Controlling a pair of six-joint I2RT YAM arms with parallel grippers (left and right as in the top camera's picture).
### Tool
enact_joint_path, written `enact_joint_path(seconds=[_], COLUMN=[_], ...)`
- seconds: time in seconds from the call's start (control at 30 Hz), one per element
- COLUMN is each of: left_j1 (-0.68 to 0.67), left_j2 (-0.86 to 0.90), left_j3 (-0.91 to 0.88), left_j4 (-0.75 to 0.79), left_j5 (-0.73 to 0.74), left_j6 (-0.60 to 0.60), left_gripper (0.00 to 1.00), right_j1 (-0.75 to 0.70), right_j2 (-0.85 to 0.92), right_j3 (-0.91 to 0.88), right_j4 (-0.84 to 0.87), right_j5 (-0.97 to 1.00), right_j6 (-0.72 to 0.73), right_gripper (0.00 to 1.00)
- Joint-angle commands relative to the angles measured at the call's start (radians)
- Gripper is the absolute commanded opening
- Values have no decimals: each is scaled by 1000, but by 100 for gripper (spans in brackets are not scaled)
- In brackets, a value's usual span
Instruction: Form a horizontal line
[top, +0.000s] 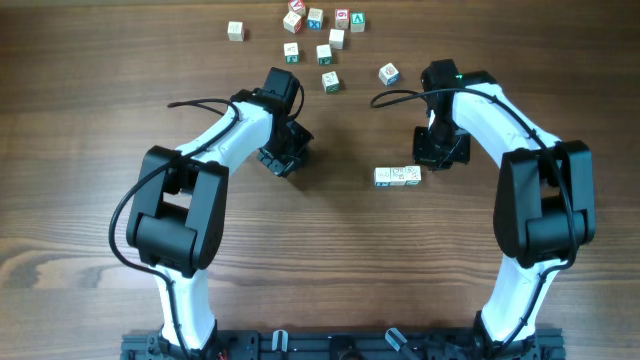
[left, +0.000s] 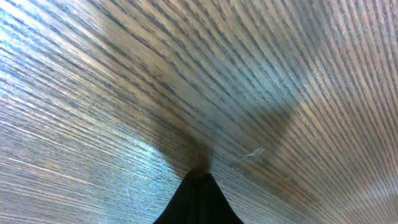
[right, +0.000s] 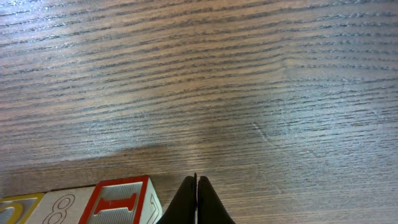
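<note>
The horizontal line (top: 397, 176) is a short row of three pale letter cubes lying side to side right of the table's middle. In the right wrist view its right end shows at the bottom left, a cube with a red "I" face (right: 118, 202) beside one marked "8". My right gripper (top: 440, 150) (right: 196, 180) is shut and empty, its tips just right of that end cube and low over the table. My left gripper (top: 285, 155) (left: 199, 176) is shut and empty over bare wood, well left of the row.
Several loose cubes lie scattered at the far edge, among them one at the far left (top: 235, 31), a cluster (top: 315, 17), and two nearer ones (top: 330, 81) (top: 389, 73). The table (top: 100, 150) is dark wood.
</note>
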Motion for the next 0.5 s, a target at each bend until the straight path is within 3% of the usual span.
enact_joint_path(seconds=[0.0, 0.47], left_j1=[8, 7], left_j2=[47, 47], left_j3=[-40, -40], left_j4=[-8, 11], left_j5=[-47, -28], left_j6=[-20, -20], left_gripper=[4, 4], right_j1=[3, 3], right_j2=[15, 15], right_j3=[16, 16], right_j4=[3, 97], right_j5=[-15, -15], right_j6=[0, 4], right_gripper=[4, 4])
